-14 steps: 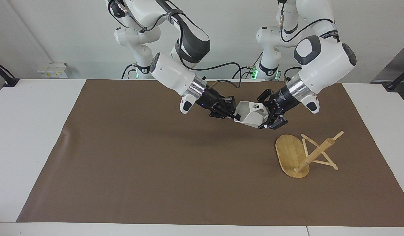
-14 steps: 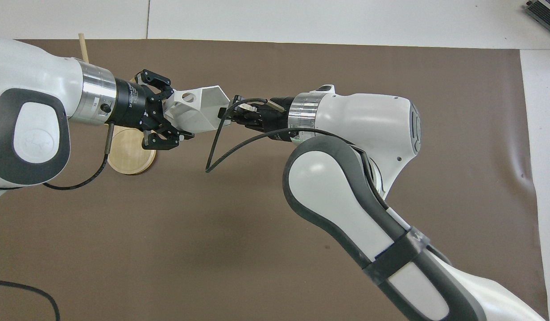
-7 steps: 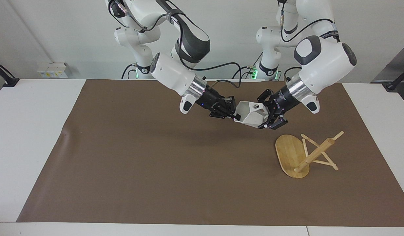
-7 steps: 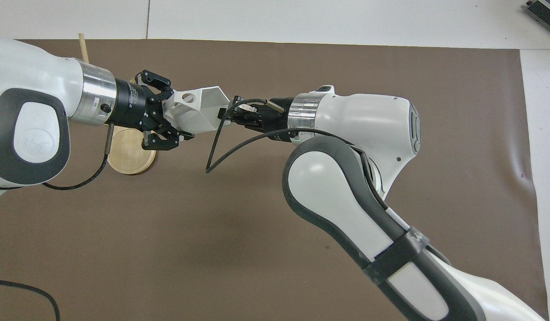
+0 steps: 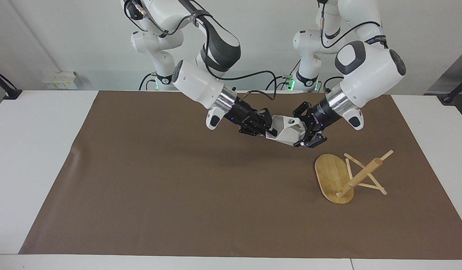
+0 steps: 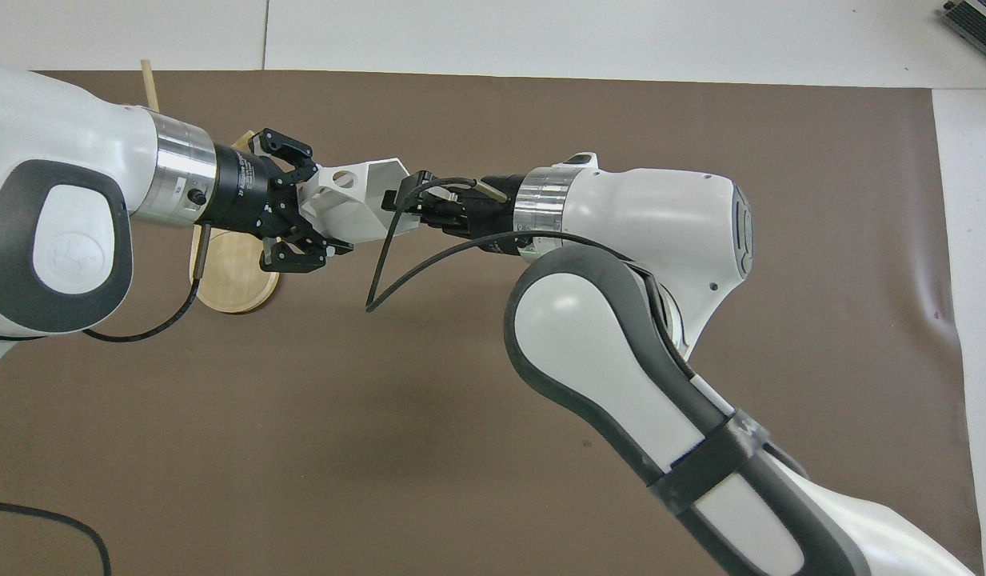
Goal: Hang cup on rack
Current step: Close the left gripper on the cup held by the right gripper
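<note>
**Cup mid-handover above the mat**

Both arms have shifted slightly. The light bamboo mug-tree rack [image 5: 345,176] stands upright, nothing hung. The white faceted cup [image 5: 286,131] hangs sideways, rim toward the right gripper [image 5: 270,132], whose jaws I cannot tell. The left gripper [image 5: 305,135] clamps its base.

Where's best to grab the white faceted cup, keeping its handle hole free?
Probably the white faceted cup's narrow base end, from the left arm's side, as the left tool does: it lies sideways in the air, pierced handle up, rim at the right tool.
</note>
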Motion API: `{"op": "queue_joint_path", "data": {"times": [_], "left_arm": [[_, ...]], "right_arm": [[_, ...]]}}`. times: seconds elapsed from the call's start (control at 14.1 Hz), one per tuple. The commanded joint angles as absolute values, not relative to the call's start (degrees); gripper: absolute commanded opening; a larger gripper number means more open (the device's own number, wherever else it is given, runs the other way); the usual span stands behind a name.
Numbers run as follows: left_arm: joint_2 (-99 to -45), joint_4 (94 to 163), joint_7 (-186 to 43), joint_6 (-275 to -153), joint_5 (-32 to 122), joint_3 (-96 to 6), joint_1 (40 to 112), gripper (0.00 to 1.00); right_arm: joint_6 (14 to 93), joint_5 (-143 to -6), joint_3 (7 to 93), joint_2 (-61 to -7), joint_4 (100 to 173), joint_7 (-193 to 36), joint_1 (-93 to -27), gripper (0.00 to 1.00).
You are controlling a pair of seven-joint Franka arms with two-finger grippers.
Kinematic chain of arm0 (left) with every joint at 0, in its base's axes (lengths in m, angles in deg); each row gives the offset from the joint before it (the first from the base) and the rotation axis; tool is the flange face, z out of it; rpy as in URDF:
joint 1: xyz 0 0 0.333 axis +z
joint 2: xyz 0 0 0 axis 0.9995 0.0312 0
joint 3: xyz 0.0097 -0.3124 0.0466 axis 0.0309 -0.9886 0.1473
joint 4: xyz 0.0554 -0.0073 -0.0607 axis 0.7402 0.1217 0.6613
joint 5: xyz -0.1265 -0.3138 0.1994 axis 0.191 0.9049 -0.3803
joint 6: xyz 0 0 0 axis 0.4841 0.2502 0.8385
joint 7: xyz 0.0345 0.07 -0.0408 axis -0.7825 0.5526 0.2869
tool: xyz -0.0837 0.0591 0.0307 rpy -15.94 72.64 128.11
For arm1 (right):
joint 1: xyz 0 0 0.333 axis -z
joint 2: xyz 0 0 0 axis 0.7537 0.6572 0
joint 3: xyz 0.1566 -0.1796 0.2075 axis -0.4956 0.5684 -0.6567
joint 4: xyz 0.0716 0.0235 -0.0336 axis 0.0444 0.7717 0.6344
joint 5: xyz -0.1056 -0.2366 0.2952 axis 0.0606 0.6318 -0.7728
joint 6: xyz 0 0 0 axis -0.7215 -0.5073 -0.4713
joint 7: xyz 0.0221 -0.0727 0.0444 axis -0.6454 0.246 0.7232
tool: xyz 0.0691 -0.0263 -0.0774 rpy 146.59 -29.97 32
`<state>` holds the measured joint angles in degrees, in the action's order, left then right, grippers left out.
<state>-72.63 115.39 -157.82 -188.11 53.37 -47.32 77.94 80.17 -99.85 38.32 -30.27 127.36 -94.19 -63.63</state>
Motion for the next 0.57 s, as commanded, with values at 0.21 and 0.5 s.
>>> {"op": "queue_joint_path", "data": {"times": [0.21,0.5], "left_arm": [[-72.6,115.1,-158.7,-187.5,53.0,-46.8,77.3,0.0],[-72.6,115.2,-159.3,-187.7,53.0,-46.8,77.4,0.0]], "right_arm": [[80.8,-100.5,37.9,-30.5,127.3,-94.9,-63.6,1.0],[80.8,-100.2,38.5,-30.5,127.4,-94.3,-63.5,1.0]]}}
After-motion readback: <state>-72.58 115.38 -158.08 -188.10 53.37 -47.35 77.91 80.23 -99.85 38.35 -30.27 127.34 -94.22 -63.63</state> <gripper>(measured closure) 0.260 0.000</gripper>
